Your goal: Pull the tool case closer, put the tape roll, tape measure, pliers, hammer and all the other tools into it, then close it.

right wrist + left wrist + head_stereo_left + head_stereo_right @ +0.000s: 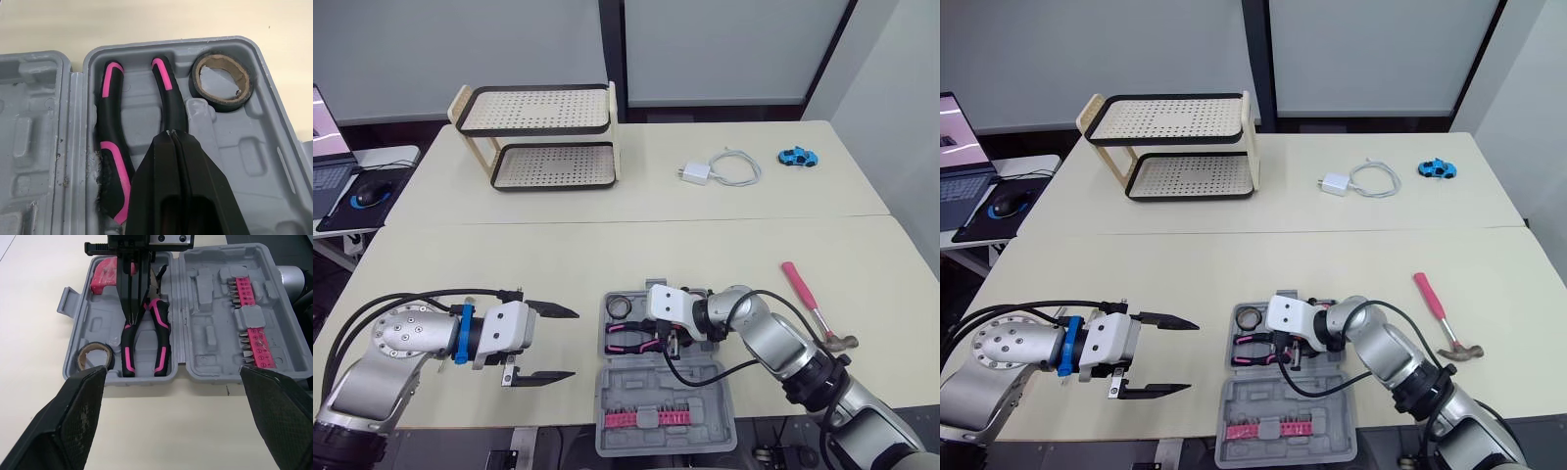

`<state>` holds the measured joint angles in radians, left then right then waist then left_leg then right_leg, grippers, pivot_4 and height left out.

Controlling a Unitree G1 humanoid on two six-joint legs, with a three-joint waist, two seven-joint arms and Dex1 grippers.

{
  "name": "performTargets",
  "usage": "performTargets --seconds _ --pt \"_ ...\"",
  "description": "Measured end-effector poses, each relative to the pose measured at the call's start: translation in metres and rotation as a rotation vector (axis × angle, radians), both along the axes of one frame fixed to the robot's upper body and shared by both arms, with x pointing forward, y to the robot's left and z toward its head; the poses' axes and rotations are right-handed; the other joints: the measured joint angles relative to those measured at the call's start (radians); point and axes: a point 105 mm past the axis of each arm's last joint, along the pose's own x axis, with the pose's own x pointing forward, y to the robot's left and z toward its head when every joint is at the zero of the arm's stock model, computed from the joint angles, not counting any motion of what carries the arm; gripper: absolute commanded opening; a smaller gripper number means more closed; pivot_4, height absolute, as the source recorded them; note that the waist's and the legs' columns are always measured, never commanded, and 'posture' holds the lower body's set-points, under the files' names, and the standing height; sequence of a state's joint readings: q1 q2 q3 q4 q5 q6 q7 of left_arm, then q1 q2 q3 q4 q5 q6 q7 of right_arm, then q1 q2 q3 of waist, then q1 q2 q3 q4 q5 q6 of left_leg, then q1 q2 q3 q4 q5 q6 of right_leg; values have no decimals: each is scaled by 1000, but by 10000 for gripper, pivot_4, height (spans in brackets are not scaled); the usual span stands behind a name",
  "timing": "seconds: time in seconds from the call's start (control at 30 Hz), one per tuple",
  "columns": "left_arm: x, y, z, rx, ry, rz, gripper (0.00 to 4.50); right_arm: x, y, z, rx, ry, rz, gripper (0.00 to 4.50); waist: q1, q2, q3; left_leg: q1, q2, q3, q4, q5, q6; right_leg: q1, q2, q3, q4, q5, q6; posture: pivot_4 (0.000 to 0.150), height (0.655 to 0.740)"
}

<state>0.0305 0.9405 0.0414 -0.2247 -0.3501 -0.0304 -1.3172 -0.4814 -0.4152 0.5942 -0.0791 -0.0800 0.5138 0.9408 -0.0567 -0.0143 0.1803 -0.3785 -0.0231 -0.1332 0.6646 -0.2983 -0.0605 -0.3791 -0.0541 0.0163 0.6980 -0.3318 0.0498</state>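
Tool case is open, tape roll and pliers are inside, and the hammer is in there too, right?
No. The hammer lies on the table beside the tool case, on the robot's right, as the left eye view shows. The case is open, with tape roll and pliers inside.

No legible text, labels, brands or numbers on any object in view.

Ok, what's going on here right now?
The case lies open on the table, with the pliers and tape roll already in it. The right gripper, fingers shut, is down over the pliers. The left gripper hangs open beside the case. The hammer lies outside it, not yet packed.
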Motion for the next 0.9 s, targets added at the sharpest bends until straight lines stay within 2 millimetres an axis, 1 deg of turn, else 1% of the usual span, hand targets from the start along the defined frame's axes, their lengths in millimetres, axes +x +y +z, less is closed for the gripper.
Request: performTargets --seconds 0.2,0.33,0.37,0.47,0.53,0.63,0.73,0.8,0.9 --pt "0 1 0 -1 -1 6 45000 0 0 -1 -3 -22 16 667 0 0 -1 3 0 0 0 -1 2 3 0 0 0 0 0 1500 7400" --pt "2 4 1 -8 -10 36 45000 -1 -2 1 38 -34 14 667 1 0 -1 4 0 0 0 -2 3 3 0 0 0 0 0 1500 7400" --pt "2 5 1 -11 -8 50 45000 -1 -3 5 57 -42 14 667 1 0 -1 3 0 0 0 -2 3 3 0 0 0 0 0 1500 7400" --pt "5 11 -2 -21 16 117 45000 -1 -7 29 128 -107 15 667 1 0 -1 3 1 0 -1 -2 3 3 0 0 0 0 0 1500 7400" --pt "7 17 -5 -33 31 174 45000 -4 -18 48 162 -162 18 667 2 0 -1 3 1 0 -1 -2 3 3 0 0 -1 0 0 1500 7400" --pt "8 23 -10 -43 44 233 45000 -9 -38 62 182 -206 -3 667 6 0 -1 3 1 0 -1 -2 3 3 -1 0 -1 0 0 1500 7400" --pt "8 26 -13 -53 46 265 45000 -12 -60 71 181 -245 -37 667 10 0 -1 4 0 0 -1 -2 3 4 -1 0 -1 0 0 1500 7400" --pt "13 29 -12 -82 27 308 45000 -18 -76 75 169 -265 -39 667 14 0 -1 4 0 0 -1 -2 3 5 -1 0 -2 0 0 1500 7400" --pt "19 46 -5 -95 -17 376 45000 -28 -109 76 108 -256 -62 667 24 0 0 4 0 1 -1 -2 3 5 -1 0 -2 0 0 1500 7400"
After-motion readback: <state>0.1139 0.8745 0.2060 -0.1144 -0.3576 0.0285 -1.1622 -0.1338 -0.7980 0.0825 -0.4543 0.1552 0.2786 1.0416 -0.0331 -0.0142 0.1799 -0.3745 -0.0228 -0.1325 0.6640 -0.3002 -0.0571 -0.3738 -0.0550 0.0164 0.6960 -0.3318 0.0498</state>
